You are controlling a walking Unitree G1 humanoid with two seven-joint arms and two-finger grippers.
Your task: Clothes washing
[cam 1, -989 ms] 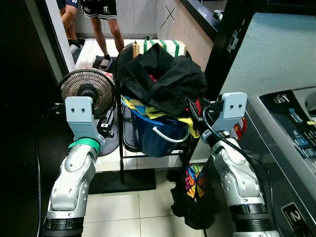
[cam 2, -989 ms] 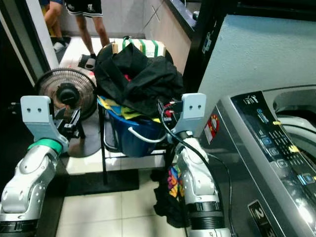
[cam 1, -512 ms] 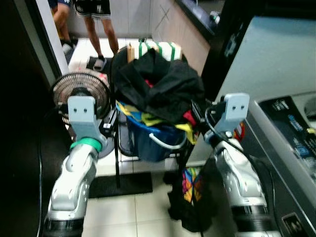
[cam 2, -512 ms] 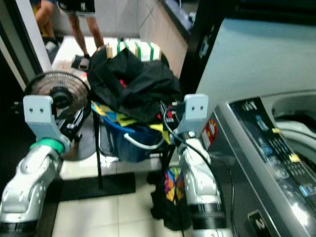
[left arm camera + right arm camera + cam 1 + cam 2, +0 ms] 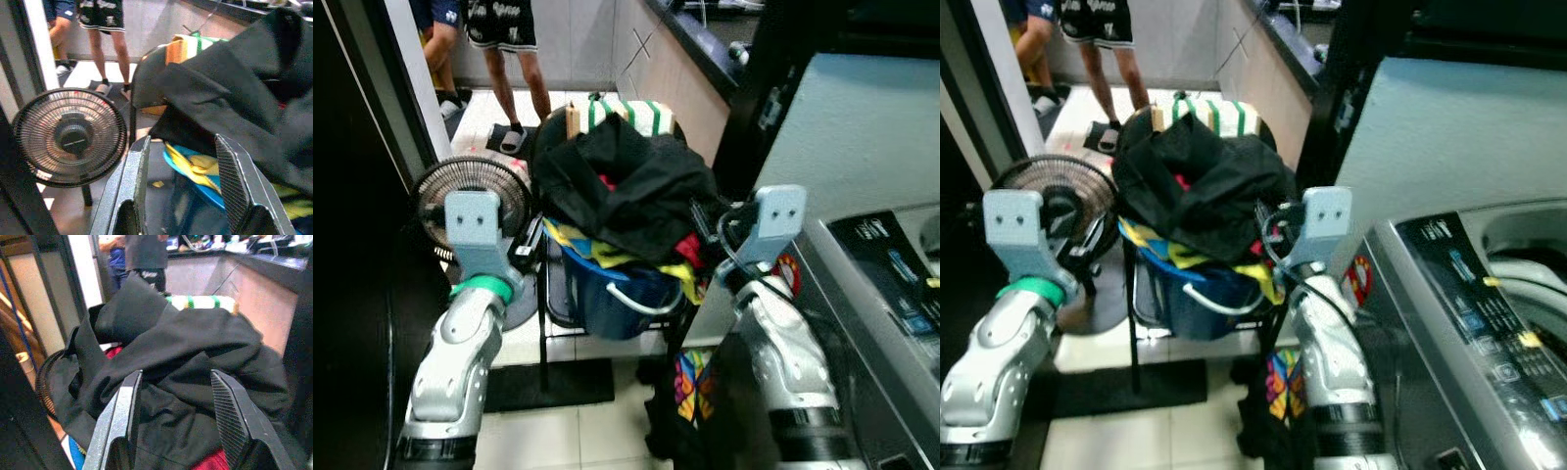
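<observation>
As both silver arms rise before it in the head views, a blue laundry basket [image 5: 617,294] heaped with a black garment [image 5: 626,186] stands on a dark metal rack [image 5: 544,323], a small fan [image 5: 475,196] at its left and a washing machine [image 5: 1474,313] at the right; two people's legs [image 5: 489,49] show on the tiles beyond, and a colourful cloth [image 5: 690,377] lies on the floor below the basket. In the left wrist view, the left hand [image 5: 183,181] is spread, empty, near the basket's edge. In the right wrist view, the right hand [image 5: 173,421] is spread just above the black garment, holding nothing.
</observation>
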